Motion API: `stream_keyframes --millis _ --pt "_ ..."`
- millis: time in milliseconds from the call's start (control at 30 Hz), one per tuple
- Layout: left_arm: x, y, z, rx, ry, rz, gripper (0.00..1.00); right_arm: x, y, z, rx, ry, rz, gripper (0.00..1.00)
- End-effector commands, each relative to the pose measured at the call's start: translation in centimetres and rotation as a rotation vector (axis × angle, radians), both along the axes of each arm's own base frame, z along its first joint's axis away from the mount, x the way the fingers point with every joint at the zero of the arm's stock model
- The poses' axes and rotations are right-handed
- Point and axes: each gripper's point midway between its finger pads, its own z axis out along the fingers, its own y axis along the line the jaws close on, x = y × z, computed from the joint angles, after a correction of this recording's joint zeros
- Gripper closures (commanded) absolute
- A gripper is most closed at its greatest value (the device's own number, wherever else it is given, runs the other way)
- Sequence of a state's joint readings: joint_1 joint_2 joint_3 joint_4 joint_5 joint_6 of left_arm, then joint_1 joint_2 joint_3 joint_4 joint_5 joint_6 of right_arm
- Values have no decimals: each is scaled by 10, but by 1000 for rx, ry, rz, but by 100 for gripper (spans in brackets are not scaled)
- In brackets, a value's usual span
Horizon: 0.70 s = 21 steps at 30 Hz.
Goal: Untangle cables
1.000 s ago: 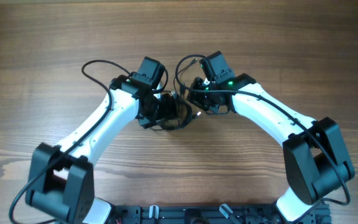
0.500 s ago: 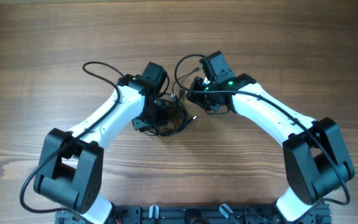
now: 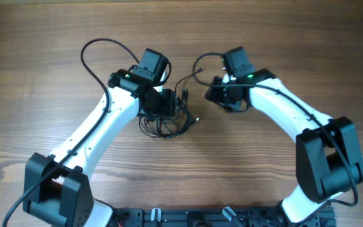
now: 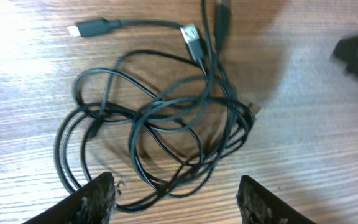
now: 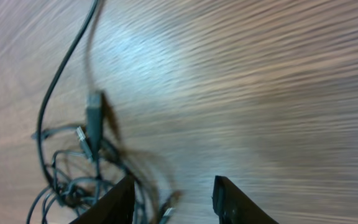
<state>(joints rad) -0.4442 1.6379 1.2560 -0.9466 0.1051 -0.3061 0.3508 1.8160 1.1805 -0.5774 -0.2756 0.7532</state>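
Both arms bend inward at the elbows. The left gripper [image 4: 178, 202] and right gripper [image 5: 173, 202] are apart, jaws partly open.

The left gripper [image 3: 166, 104] hung over a tangled bunch of thin black cables [image 3: 166, 126] on the wooden table [image 3: 43, 57]. The right gripper [image 3: 216, 96] sat nearby, clear of them.

Table [image 3: 43, 50]: brown wood, grain running left to right in the overhead view, darker streaks throughout. Pale glare patch on the surface in the right wrist view, which is blurred.
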Motion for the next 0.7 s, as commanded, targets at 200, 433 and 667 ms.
stream_keyframes --millis 200,433,667 --pt "-73 -47 -54 92 70 -531 38 13 -45 -11 -37 11 -40 56" --pt "-62 -37 -83 256 -70 -492 32 14 -46 -11 -46 -3 -9 55" --pt "-33 -32 -81 311 -207 -376 48 14 -46 -11 -46 -3 -8 53"
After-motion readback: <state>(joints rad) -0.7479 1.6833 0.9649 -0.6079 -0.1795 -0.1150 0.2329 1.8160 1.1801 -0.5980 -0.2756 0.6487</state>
